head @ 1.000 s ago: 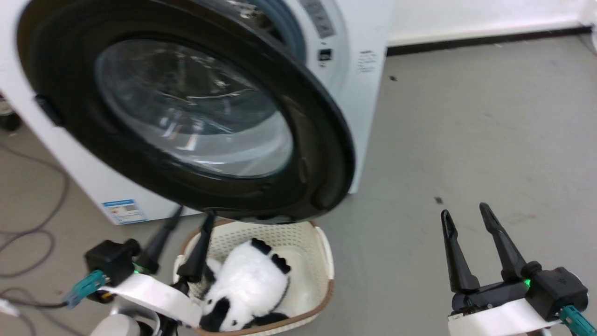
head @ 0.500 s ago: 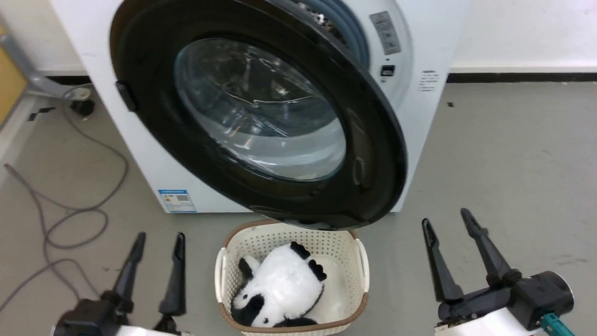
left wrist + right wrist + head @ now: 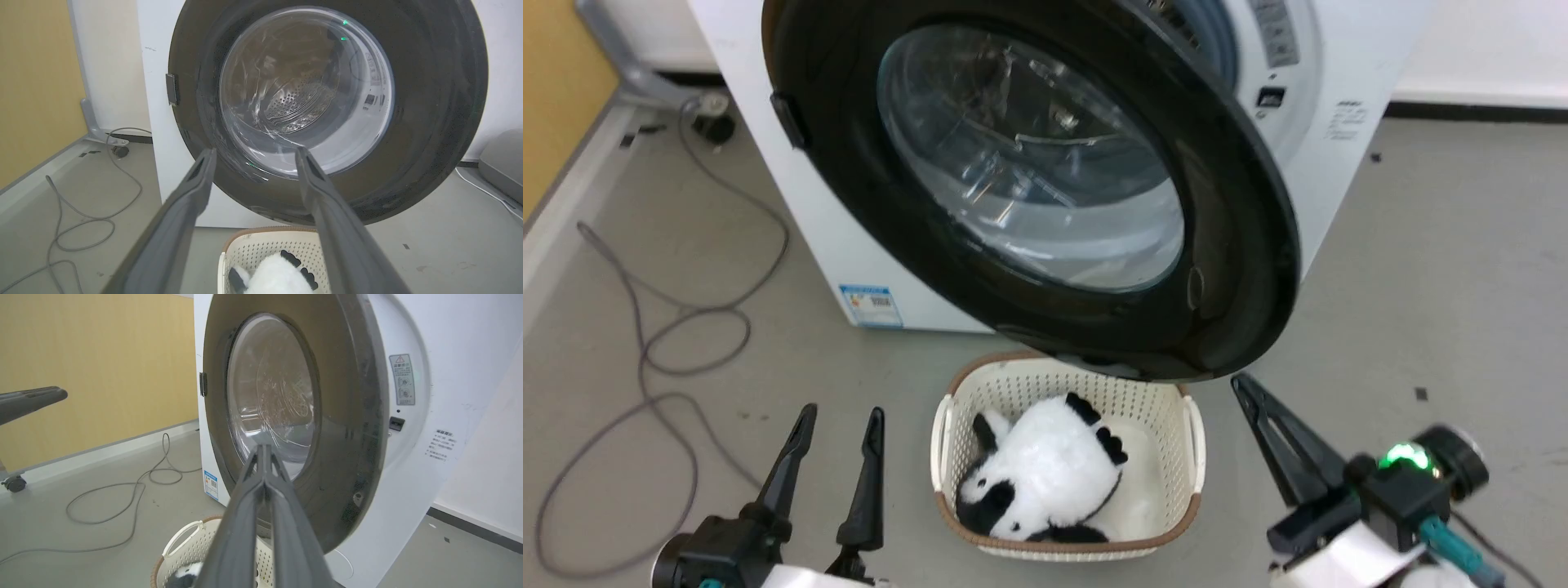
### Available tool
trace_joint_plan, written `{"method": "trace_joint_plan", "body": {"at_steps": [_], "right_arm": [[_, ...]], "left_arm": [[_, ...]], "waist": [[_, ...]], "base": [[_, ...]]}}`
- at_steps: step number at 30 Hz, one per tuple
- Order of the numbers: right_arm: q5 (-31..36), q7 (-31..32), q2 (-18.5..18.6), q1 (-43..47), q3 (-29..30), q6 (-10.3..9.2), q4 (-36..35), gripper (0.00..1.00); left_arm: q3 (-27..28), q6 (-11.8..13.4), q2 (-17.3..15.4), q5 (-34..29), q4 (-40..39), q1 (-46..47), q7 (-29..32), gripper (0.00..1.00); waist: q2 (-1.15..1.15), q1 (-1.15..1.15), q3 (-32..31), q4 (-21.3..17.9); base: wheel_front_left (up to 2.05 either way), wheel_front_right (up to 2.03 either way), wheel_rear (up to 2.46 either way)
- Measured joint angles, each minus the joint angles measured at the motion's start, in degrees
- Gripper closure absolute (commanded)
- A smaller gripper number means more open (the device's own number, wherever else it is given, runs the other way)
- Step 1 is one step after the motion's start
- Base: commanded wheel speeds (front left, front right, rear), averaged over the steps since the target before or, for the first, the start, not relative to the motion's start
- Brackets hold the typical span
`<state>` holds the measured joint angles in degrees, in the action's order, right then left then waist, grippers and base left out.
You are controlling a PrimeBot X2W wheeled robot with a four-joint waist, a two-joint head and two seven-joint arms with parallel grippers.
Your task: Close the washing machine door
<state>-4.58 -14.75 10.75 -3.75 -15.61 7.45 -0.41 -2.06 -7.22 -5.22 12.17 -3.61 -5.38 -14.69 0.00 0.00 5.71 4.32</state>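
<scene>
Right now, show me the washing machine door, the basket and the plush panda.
washing machine door (image 3: 1241, 245), head view, on its black rim
basket (image 3: 1021, 390), head view, inner back wall
plush panda (image 3: 1054, 453), head view, on its white body

Washing machine door (image 3: 1241, 245) top cut off in head view; drum (image 3: 295, 100) warped behind glass; blue label (image 3: 872, 304) unreadable.

Glossy black washing machine door (image 3: 1241, 245), clear glass window (image 3: 1029, 155), seemingly plastic basket (image 3: 1188, 425).
</scene>
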Motion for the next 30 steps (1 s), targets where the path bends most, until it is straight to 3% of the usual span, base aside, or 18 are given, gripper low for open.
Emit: {"method": "trace_joint_plan", "body": {"at_steps": [7, 30], "right_arm": [[-1.63, 0.00, 5.01, -9.05, -2.20, 0.00, 4.55, 1.00], [-7.20, 1.16, 15.08, -37.68, -1.35, 0.14, 20.51, 1.00]], "left_arm": [[-1.56, 0.00, -0.13, 0.13, 0.21, 2.94, 0.00, 0.00], [-4.17, -0.01, 0.90, 0.63, -0.90, 11.49, 0.00, 0.00]], "waist": [[0.00, 0.00, 3.83, 1.63], [0.00, 0.01, 17.99, 6.26]], "base": [[0.00, 0.00, 0.00], [0.00, 0.00, 0.00]]}}
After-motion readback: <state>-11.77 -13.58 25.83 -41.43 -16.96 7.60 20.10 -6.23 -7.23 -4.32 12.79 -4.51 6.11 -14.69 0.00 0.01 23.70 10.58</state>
